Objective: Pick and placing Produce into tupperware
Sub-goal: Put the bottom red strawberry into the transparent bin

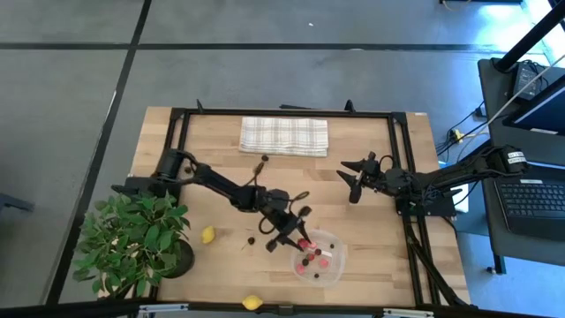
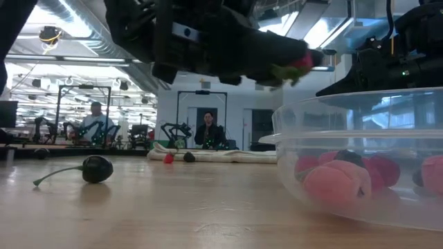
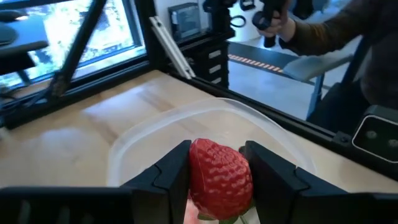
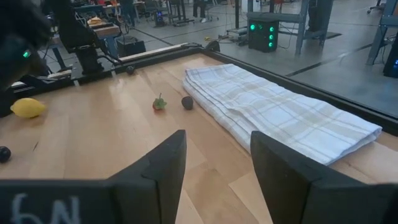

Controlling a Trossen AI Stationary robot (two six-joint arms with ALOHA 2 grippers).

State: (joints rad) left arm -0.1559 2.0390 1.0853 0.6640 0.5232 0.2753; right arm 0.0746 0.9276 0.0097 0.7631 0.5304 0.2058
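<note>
A red strawberry [image 3: 219,177] sits between the fingers of my left gripper [image 1: 296,231], just above the left rim of the clear tupperware [image 1: 331,269]. The tupperware stands on the table near its front edge and holds several red and dark pieces [image 2: 332,181]. On the wood lie a dark cherry with a stem [image 2: 97,168], two lemons [image 1: 207,234] [image 1: 252,302], and a small strawberry [image 4: 159,102] next to a dark berry [image 4: 187,102]. My right gripper [image 1: 351,184] waits open at the table's right, nothing between its fingers. My left gripper pinches the strawberry by its two opposite sides [image 3: 194,174] between its two fingers. The fingers come from the table's left, nearly level and tipped a little down. The strawberry is lifted clear, over the tupperware's rim [image 3: 186,118].
A folded checked cloth [image 1: 284,135] lies at the table's far edge. A leafy potted plant [image 1: 132,243] stands at the near left corner. A black frame [image 1: 402,159] runs along the table's sides. A person's arm [image 3: 336,31] shows beyond the table.
</note>
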